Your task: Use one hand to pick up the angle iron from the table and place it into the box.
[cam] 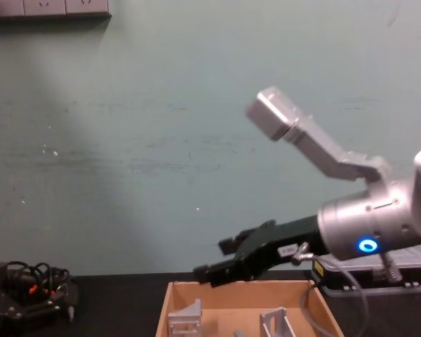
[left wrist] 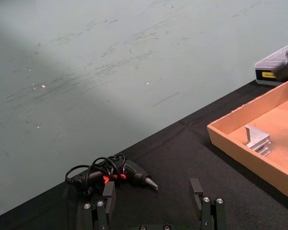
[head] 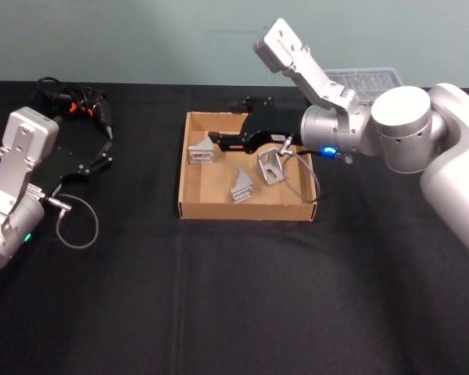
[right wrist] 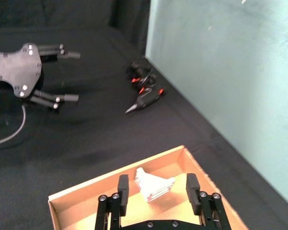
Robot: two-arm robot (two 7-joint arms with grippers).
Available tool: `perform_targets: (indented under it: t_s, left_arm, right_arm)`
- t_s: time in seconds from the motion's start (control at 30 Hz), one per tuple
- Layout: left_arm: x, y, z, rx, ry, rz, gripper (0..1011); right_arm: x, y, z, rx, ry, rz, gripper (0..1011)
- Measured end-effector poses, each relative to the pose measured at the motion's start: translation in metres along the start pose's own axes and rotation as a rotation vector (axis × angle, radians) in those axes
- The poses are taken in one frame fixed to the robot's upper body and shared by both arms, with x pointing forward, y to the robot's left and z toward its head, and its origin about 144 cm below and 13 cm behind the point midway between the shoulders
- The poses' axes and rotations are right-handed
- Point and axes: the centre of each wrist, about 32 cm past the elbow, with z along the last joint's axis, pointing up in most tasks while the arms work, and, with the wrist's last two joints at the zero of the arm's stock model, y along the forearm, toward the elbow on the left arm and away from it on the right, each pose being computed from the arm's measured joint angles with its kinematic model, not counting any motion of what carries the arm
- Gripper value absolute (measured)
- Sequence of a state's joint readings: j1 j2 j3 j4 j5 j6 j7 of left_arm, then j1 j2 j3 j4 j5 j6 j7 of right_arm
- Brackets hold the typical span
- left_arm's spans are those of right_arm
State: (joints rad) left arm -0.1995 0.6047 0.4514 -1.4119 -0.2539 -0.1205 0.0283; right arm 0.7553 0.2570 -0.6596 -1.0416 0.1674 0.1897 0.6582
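Angle irons, three of them, lie inside the box [head: 189,209]: one [head: 201,151] at its far left corner, one [head: 241,186] mid-floor, one [head: 271,167] toward the right. The right pincer [head: 216,139] hovers spread and empty just above the far-left iron, pointing leftward. The left pincer [head: 107,145], also spread, rests well apart over the tabletop [head: 234,297].

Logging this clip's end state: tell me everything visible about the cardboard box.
The cardboard box is a shallow, open-topped tan tray with low walls, lying flat on the black table. Three silver angle irons rest on its floor: one near the far left corner, one mid-floor, one toward the right. The right gripper hovers open above the box, holding nothing. A grey cable drapes over its right side.
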Motion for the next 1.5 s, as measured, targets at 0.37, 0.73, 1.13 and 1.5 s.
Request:
perform_targets:
  t_s: [0.37,0.73,1.13,1.5]
  left_arm:
    - [0.000,0.000,0.000,0.000,0.000,0.000,1000]
    - [0.000,0.000,0.000,0.000,0.000,0.000,1000]
    - [0.000,0.000,0.000,0.000,0.000,0.000,1000]
    - [0.000,0.000,0.000,0.000,0.000,0.000,1000]
  right_arm:
    - [-0.013,-0.069,-0.009,0.071,0.010,-0.235,1000]
    - [-0.030,-0.123,-0.046,0.042,0.106,-0.421,1000]
    - [-0.039,-0.136,-0.070,0.003,0.166,-0.466,1000]
    - [-0.039,-0.135,-0.068,0.005,0.162,-0.463,1000]
